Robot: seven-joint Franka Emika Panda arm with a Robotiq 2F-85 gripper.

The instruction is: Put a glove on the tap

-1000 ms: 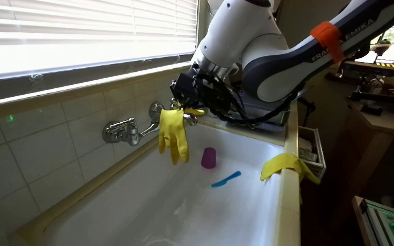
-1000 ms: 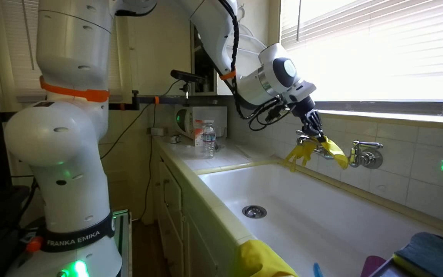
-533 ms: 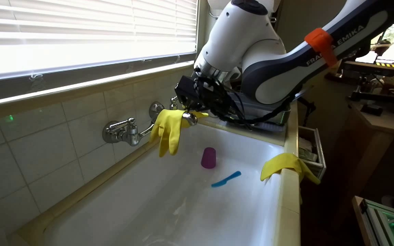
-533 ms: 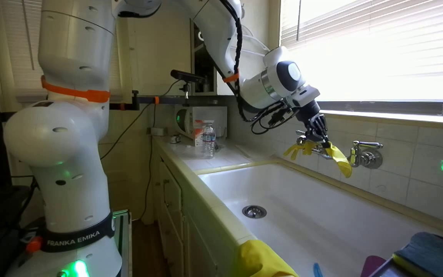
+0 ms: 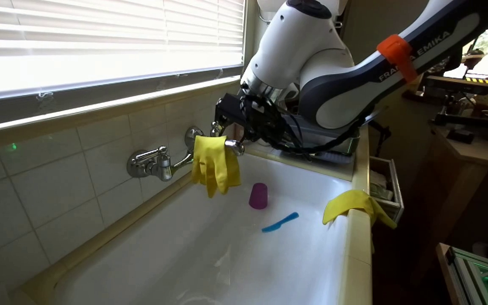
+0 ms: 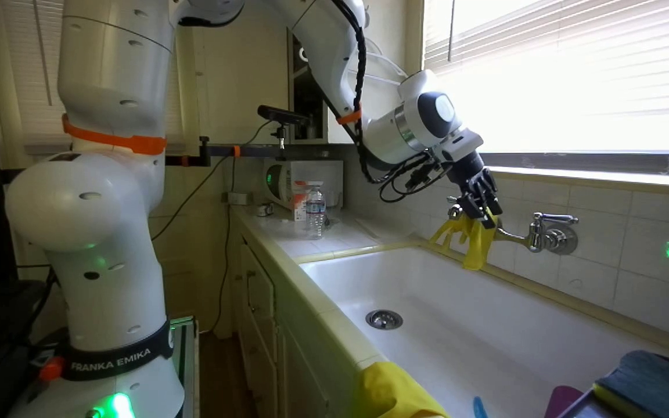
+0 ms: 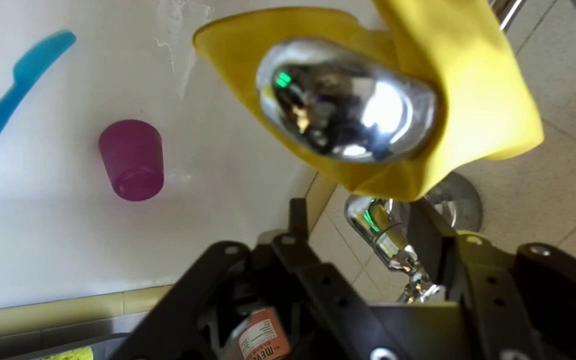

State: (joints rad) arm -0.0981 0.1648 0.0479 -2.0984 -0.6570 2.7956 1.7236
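A yellow glove (image 5: 211, 164) is draped over the chrome tap (image 5: 234, 147), its fingers hanging on one side of the spout and its cuff on the other. In the wrist view, the rounded spout end of the tap (image 7: 343, 100) pokes out from the folded glove (image 7: 483, 95). My gripper (image 7: 357, 210) is open just above the spout, fingers apart, with no glove between them; chrome tap parts show beyond the gap. In an exterior view the gripper (image 6: 492, 217) partly covers the glove (image 6: 477, 249). A second yellow glove (image 5: 354, 203) lies over the sink's front rim.
In the white sink (image 5: 176, 254) are a purple cup (image 5: 259, 196) and a blue plastic knife (image 5: 281, 222). Tiled wall and window blinds (image 5: 108, 46) stand close behind the tap. A water bottle (image 6: 315, 212) stands on the counter; a sponge (image 6: 648, 377) sits at the near corner.
My gripper has opened and let go of the glove. The freed cuff has dropped to hang down beside the spout. Earlier the arm shifted slightly; over the last half second it stays put.
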